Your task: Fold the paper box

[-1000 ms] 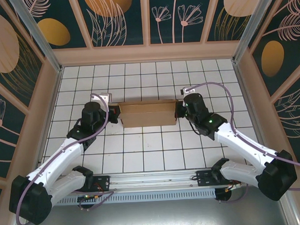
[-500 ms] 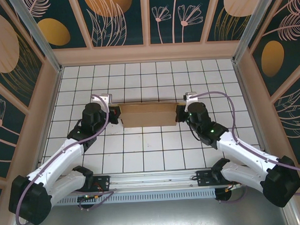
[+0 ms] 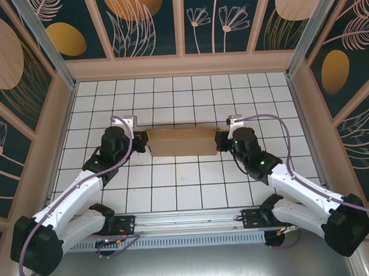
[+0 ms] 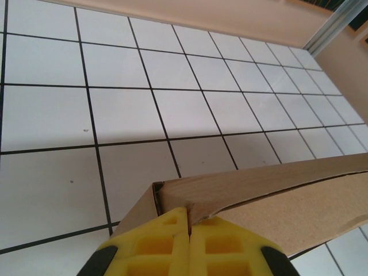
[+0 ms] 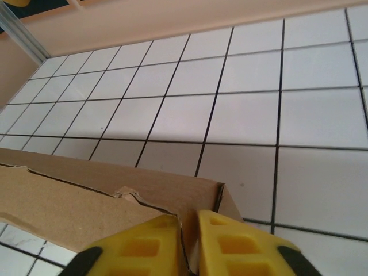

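The paper box [image 3: 181, 141] is a shallow brown cardboard box lying crosswise mid-table, its lid down. My left gripper [image 3: 146, 139] is at its left end; in the left wrist view the yellow fingers [image 4: 158, 241] are shut on the box's [image 4: 276, 190] end wall at the corner, with the left gripper [image 4: 189, 223] pinching the cardboard edge. My right gripper [image 3: 221, 138] is at the box's right end. In the right wrist view the right gripper [image 5: 188, 225] has its jaws slightly parted, the end wall of the box [image 5: 69, 198] standing loosely in the gap.
White tiled floor [image 3: 186, 186] stretches in front of and behind the box. Dark teal patterned walls [image 3: 182, 65] with beige frames enclose the table at the back and both sides. Purple cables [image 3: 275, 120] loop over both wrists.
The right wrist has drawn slightly toward the near side, and its jaws have parted from shut to a small gap. The left arm and the box have stayed put.
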Controlling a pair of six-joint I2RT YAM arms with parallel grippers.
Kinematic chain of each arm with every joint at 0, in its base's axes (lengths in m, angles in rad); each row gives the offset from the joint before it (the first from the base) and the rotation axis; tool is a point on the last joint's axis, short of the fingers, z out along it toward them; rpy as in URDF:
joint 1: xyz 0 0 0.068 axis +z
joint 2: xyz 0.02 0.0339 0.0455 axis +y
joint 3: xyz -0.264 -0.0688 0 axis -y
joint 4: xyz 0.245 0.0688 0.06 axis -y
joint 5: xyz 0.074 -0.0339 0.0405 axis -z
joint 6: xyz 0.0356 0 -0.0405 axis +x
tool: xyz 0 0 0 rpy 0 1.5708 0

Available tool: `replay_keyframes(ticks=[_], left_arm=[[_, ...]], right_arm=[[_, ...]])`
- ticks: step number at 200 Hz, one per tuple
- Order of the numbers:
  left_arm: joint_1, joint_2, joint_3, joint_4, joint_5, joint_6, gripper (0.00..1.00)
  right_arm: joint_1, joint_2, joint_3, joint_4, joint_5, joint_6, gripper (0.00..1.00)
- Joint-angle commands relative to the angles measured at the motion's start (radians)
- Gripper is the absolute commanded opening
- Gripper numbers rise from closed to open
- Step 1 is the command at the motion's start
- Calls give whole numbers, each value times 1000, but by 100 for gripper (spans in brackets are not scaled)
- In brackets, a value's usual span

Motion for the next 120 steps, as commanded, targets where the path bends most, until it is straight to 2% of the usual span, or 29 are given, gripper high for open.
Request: replay_keyframes(ticks=[1, 18, 37, 46, 79, 89, 120], left_arm=[[-5, 37, -38, -271, -3, 43, 0], [-5, 45, -31, -273, 4, 67, 0], [-5, 56, -17, -286, 2, 82, 0], [-5, 56, -12, -287, 0, 86, 0], [-5, 51, 2, -289, -2, 94, 0], [-5, 50, 3, -291, -3, 98, 0], [-6, 38, -2, -287, 1, 104, 0]], right_arm=[[-7, 4, 44, -94, -95, -10, 23], [-23, 0, 80, -104, -150, -36, 30], [-43, -7, 121, -125, -218, -60, 46], [-56, -10, 141, -140, -242, -70, 49], [-128, -39, 166, -140, -376, -38, 54], [-183, -40, 170, -136, -404, -2, 54], [-237, 1, 211, -129, -418, 155, 51]])
